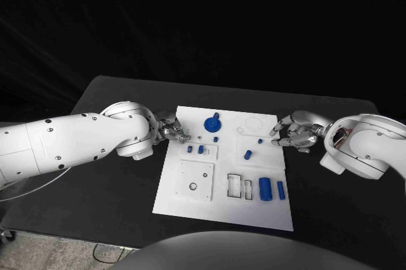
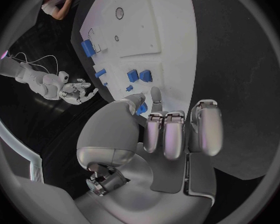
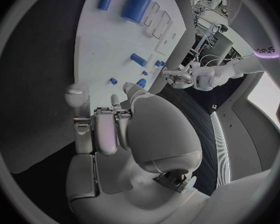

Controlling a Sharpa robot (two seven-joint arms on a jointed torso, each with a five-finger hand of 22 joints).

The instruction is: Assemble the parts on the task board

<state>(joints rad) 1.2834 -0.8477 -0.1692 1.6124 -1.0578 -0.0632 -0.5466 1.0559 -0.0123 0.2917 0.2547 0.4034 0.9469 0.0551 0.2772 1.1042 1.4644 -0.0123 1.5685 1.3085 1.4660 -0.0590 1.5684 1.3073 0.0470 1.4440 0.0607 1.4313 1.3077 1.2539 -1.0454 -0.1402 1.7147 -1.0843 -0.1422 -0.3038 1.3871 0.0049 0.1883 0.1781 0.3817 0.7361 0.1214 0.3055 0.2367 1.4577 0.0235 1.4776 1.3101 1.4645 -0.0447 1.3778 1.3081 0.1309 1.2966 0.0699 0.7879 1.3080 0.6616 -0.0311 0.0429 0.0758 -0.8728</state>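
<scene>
Left hand (image 1: 172, 131) at task board (image 1: 190, 201) left edge, fingers closed, holding nothing. Small blue parts (image 1: 201, 148) lie just inboard of it, nearer than to right hand (image 1: 292, 135), likewise released. Your reach: left, rightward.

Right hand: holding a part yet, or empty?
Empty. The right hand hovers at the task board's right edge with fingers apart, nothing between them; the right wrist view agrees.

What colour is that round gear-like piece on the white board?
Blue; the round gear-like piece shows best in the head view.
</scene>
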